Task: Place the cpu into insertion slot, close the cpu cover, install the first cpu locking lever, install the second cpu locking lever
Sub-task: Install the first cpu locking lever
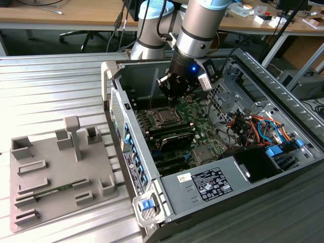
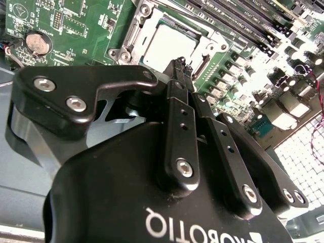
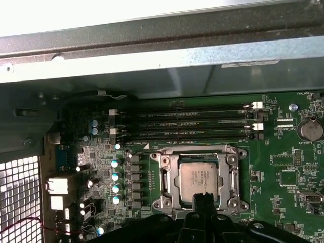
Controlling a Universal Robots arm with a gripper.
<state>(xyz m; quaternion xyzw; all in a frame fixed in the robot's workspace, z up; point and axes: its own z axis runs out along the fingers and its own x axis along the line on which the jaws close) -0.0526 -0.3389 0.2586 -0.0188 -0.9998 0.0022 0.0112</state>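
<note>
Exterior view, arm (image 1: 197, 30) angled down, claw (image 1: 174, 99) near cpu (image 1: 164, 118)

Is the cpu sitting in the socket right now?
Yes, in the first wrist view the cpu lies flat in the middle of the socket, with the cpu cover framing it.

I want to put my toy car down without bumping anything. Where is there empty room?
The ribbed table is bare between the grey tray and the wooden desk, on the exterior view's left of the computer case. Inside the case it is crowded: the gripper hangs right over the cpu, with cables beside.
</note>
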